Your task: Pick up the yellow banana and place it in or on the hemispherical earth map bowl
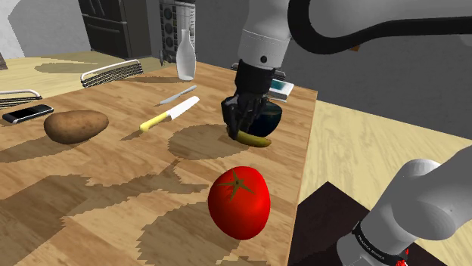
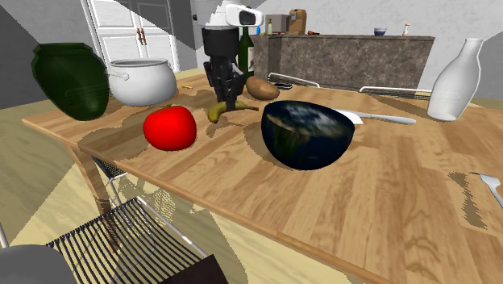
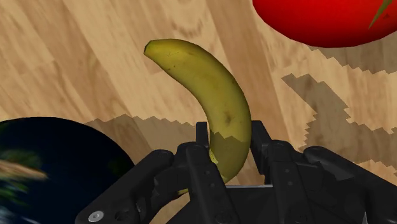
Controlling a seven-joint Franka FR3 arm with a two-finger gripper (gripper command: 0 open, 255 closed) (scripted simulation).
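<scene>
Wooden table [image 1: 113, 174] is holding it all. Your gripper [image 3: 230, 137] is pinching the banana [image 3: 203, 83] low by the wood. You are grabbing it now. I think the next move is lifting it toward the bowl [image 2: 310, 133], at its three o'clock in the second exterior view.

arm band [image 1: 374, 243]: faint white lettering, too small to read
rest of scene: no legible text, labels, numbers
</scene>
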